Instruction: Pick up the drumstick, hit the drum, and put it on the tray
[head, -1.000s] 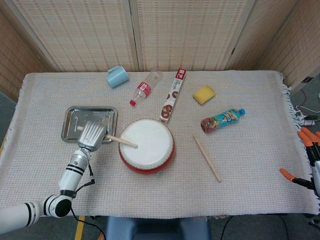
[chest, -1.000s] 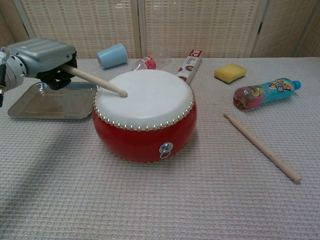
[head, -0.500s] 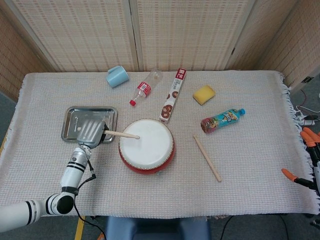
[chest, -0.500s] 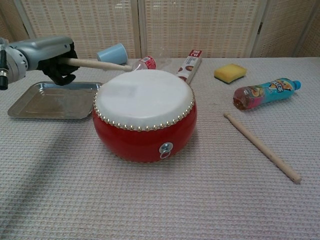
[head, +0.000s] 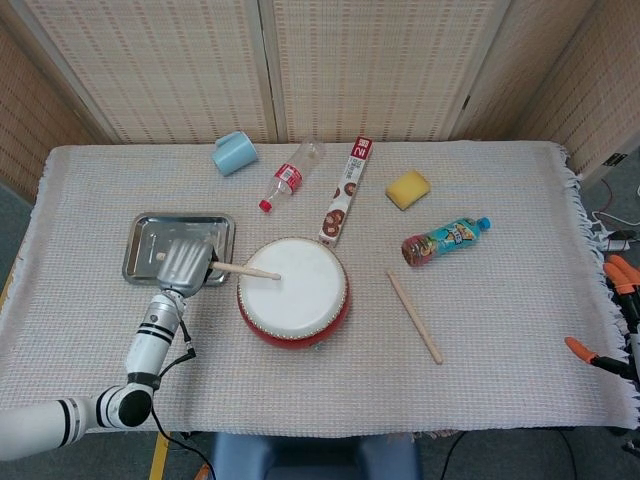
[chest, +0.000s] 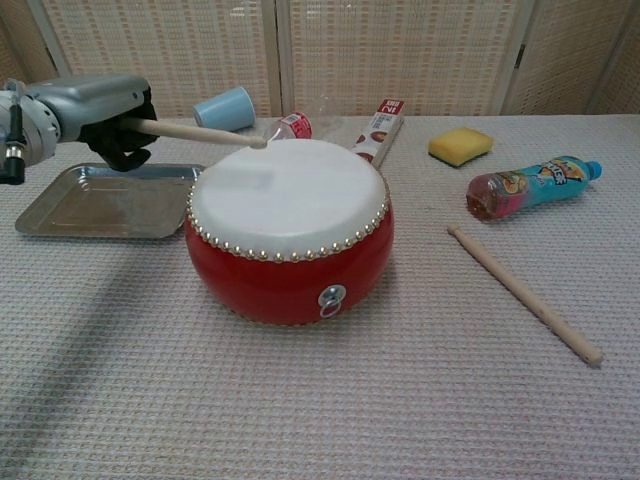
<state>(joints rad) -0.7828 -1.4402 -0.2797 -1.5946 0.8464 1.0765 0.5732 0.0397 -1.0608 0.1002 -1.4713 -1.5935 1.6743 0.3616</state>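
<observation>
I hold the thin, pale wooden drumstick (chest: 195, 131) in my silver metal left hand (chest: 95, 108), with my dark fingers (chest: 118, 147) curled tight around its end. The stick is smooth and round, with a small knob at the tip. It sticks out over the round red drum (chest: 289, 262), and from the chest view its tip is up in the air above the far edge of the flat white skin. Little shiny studs run in a ring around the drum top, and a small metal ring hangs on its front. Under my hand sits the shiny flat metal tray (head: 145, 236), a rectangle with low sides. The table has a bumpy woven cream cloth (head: 500, 330) on it. A second long wooden stick (head: 414, 316) lies on the cloth to the right of the drum. My right hand (head: 618, 310) with orange fingertips is at the right edge, and I cannot tell if it is spread or closed
</observation>
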